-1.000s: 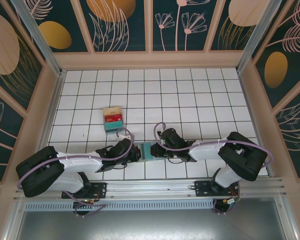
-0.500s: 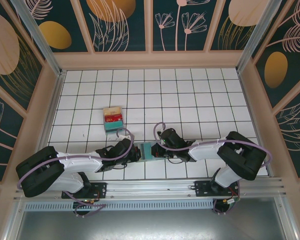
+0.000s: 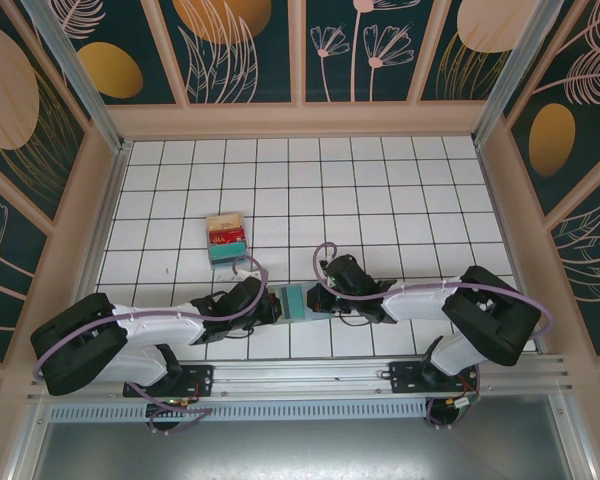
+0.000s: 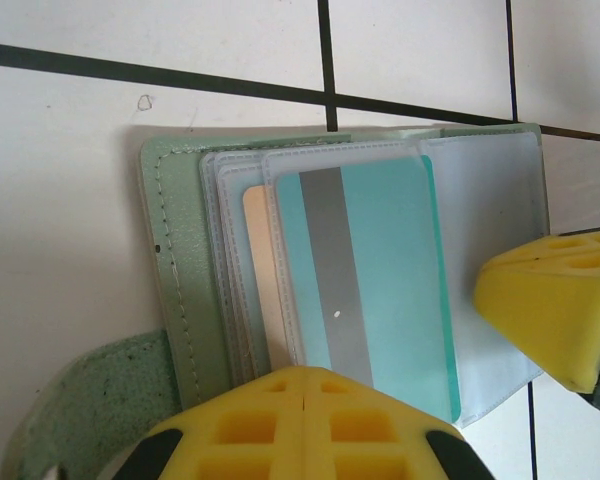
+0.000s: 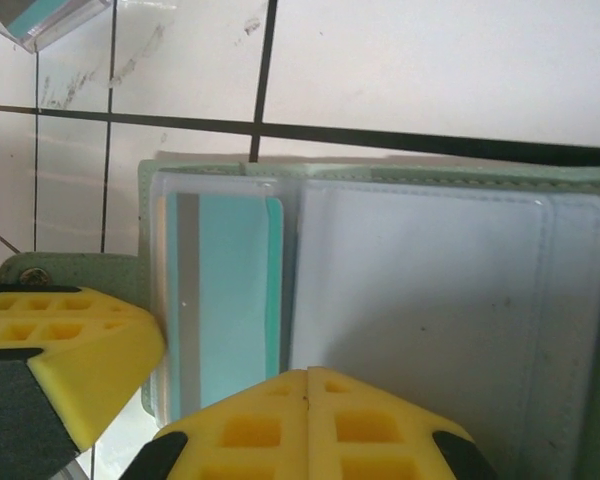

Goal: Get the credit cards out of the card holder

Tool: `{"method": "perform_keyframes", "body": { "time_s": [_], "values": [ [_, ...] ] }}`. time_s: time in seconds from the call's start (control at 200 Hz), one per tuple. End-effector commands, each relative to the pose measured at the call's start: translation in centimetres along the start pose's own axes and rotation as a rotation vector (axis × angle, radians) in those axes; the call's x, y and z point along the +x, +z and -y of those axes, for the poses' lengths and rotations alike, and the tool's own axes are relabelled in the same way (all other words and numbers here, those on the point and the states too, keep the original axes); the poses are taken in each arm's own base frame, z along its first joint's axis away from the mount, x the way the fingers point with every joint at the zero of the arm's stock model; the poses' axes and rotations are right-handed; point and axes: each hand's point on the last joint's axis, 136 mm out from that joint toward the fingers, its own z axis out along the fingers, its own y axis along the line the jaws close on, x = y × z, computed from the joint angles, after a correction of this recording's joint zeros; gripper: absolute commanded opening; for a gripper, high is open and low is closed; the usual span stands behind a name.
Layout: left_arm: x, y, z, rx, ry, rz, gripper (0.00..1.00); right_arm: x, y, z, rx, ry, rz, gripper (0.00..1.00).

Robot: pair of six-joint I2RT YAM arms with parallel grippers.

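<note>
two-arm card removal, mid-task. the flat grey-green folding card holder of soft leather-like material (image 3: 293, 300) lies opened on the white tiled table (image 3: 400, 190), near its front edge, between my two arms. my left gripper (image 4: 305, 378) has its yellow jaws pressed together at one end of the holder, and my right gripper (image 5: 308, 376) is likewise closed at the other end. nothing can be seen between either pair, and whether the tips bear down on the holder i cannot tell. done, by my judgement: a small stack of tan, red and teal cards (image 3: 226, 238) sits well apart, farther out on the left, probably cards already drawn. left to do: a teal card with a grey stripe (image 4: 380, 270) sits inside one of the clear plastic sleeves (image 4: 480, 190), and the pale orange edge of a tan card (image 4: 252, 265) shows in a sleeve behind it, so at least two extractions are outstanding. the overhead view gives the layout of arms, holder and stack, but the pockets are too small to read there. the left wrist view resolves the layered sleeves and the tan card. the right wrist view, from the other side, adds a wide sleeve leaf (image 5: 420, 300) that looks empty.
</note>
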Motion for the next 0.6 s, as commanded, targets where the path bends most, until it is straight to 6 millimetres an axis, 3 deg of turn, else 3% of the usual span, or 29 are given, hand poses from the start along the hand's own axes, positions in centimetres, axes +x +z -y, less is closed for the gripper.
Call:
{"method": "perform_keyframes", "body": {
  "time_s": [0.0, 0.08, 0.17, 0.355, 0.596],
  "values": [
    [0.3, -0.1, -1.5, -0.049, -0.008, -0.007, 0.00, 0.2, -0.4, -0.1, -0.017, -0.015, -0.005, 0.00],
    [0.4, -0.1, -1.5, -0.050, -0.007, -0.008, 0.00, 0.0, -0.5, -0.7, -0.034, -0.024, 0.001, 0.00],
    [0.4, -0.1, -1.6, -0.052, -0.008, -0.007, 0.00, -0.4, -0.7, -1.3, -0.047, -0.034, 0.010, 0.08],
    [0.3, -0.2, -1.6, -0.051, -0.010, -0.003, 0.00, -0.9, -0.6, -2.4, -0.059, -0.046, 0.011, 0.11],
    [0.3, -0.1, -1.4, -0.044, -0.012, -0.005, 0.00, -0.4, 0.4, -1.8, -0.043, -0.041, -0.020, 0.14]
  ]
}}
